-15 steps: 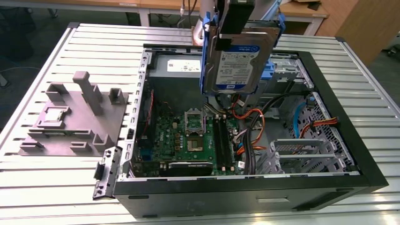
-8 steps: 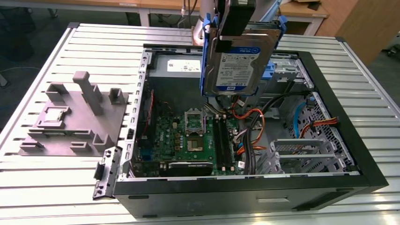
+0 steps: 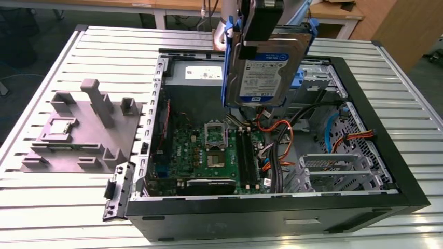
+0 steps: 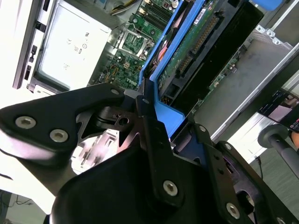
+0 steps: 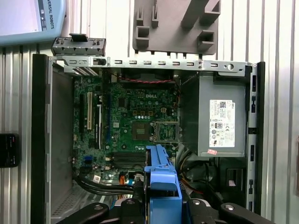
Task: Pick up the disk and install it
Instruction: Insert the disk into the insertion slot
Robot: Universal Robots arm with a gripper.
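The disk point(image 3: 266, 70), a grey metal drive with a white-and-blue label in a blue plastic carrier, hangs upright above the open computer case point(image 3: 387, 150). My gripper point(image 3: 258, 44) is shut on its upper end. In the second wrist view the black fingers point(image 4: 154, 140) clamp the carrier's blue edge point(image 4: 166, 114), with the disk's circuit-board underside point(image 4: 196, 46) running away from the camera. The first wrist view has the blue carrier end point(image 5: 161, 175) held over the motherboard point(image 5: 135, 126).
Inside the case are a green motherboard point(image 3: 207, 155), orange and black cables point(image 3: 284, 140), a silver drive bay point(image 3: 339, 171) at the exterior view's right, and a grey power supply point(image 5: 219, 121). A grey fixture block point(image 3: 83, 129) stands on the slatted table beside the case.
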